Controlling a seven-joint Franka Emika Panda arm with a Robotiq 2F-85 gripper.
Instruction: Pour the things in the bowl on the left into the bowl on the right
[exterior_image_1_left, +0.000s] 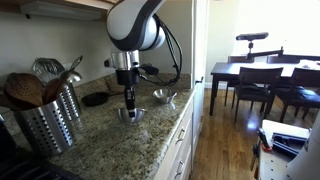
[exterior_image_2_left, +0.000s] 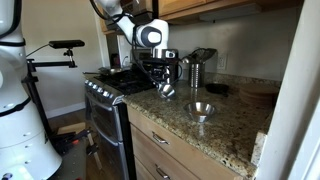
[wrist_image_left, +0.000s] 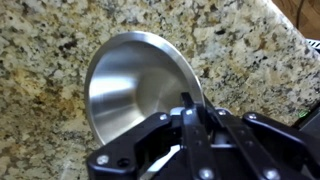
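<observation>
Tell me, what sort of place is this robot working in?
Most likely a home kitchen: a speckled granite countertop, a stainless-steel stove beside it, a perforated metal utensil holder full of wooden spoons, and a dark wooden dining table with chairs beyond.

We log one arm (exterior_image_1_left: 135, 28): rounded white shells, black cable (exterior_image_1_left: 175, 50) beside the arm. Its gripper (wrist_image_left: 190, 105): black, silver screws.

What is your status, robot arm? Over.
Gripper shut on steel bowl, at rim. Bowl looks empty inside. Second steel bowl sits nearby on granite counter; nothing between them.
</observation>
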